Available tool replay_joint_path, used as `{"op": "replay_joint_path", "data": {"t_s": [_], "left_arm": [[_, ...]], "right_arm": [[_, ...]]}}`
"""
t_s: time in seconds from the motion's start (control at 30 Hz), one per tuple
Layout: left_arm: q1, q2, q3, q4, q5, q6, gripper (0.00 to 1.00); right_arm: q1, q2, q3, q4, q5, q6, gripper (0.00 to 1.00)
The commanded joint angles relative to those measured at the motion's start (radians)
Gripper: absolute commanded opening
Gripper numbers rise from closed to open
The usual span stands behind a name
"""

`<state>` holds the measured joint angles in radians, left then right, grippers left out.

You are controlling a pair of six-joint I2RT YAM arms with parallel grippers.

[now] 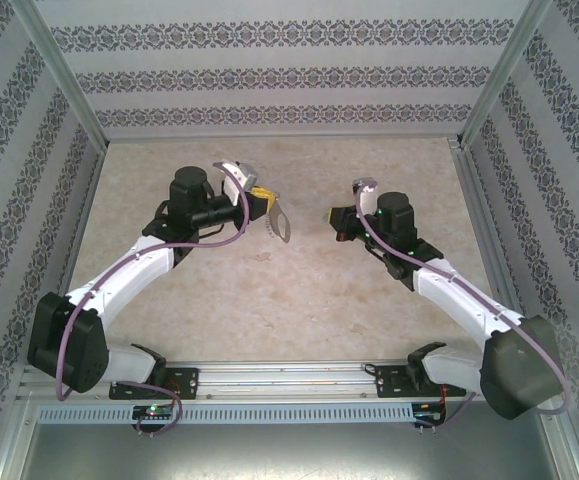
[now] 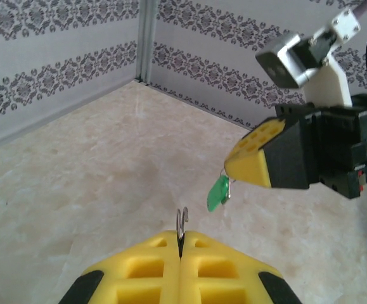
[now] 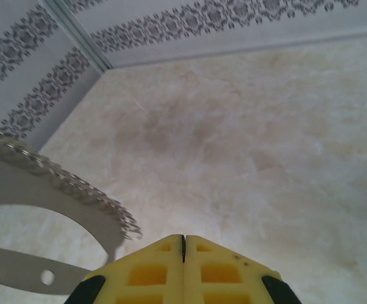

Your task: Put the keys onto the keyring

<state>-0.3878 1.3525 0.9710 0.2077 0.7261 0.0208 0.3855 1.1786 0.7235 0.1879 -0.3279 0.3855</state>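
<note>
Keyring (image 1: 281, 226) pinched in my left claw (image 2: 182, 244), raised above the counter (image 1: 269, 300). My right claw (image 2: 234, 166), pinching the green key (image 2: 218, 193), faces it across a gap; the key lies to the loop's right.

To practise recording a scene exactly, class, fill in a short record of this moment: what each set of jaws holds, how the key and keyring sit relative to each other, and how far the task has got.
left jaws: shut on the keyring, held up off the table
right jaws: shut, with the green key hanging at their tip
key and keyring: apart, facing each other across a gap
task status: key not yet on the keyring
</note>
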Motion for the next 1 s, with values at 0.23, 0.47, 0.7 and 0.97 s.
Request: {"op": "replay_joint_path", "data": {"t_s": [0.23, 0.47, 0.7, 0.97], "left_arm": [[-0.039, 0.000, -0.001, 0.141, 0.063, 0.054, 0.00], [-0.072, 0.007, 0.019, 0.130, 0.062, 0.055, 0.00], [-0.110, 0.018, 0.041, 0.106, 0.055, 0.067, 0.00], [-0.152, 0.031, 0.080, 0.022, 0.059, 0.117, 0.00]], "right_arm": [[-0.007, -0.133, -0.067, 0.204, -0.133, -0.033, 0.00], [0.000, -0.166, -0.085, 0.256, -0.209, -0.033, 0.00], [0.034, -0.158, -0.072, 0.275, -0.255, -0.034, 0.00], [0.079, -0.141, -0.059, 0.273, -0.223, -0.048, 0.00]]}}
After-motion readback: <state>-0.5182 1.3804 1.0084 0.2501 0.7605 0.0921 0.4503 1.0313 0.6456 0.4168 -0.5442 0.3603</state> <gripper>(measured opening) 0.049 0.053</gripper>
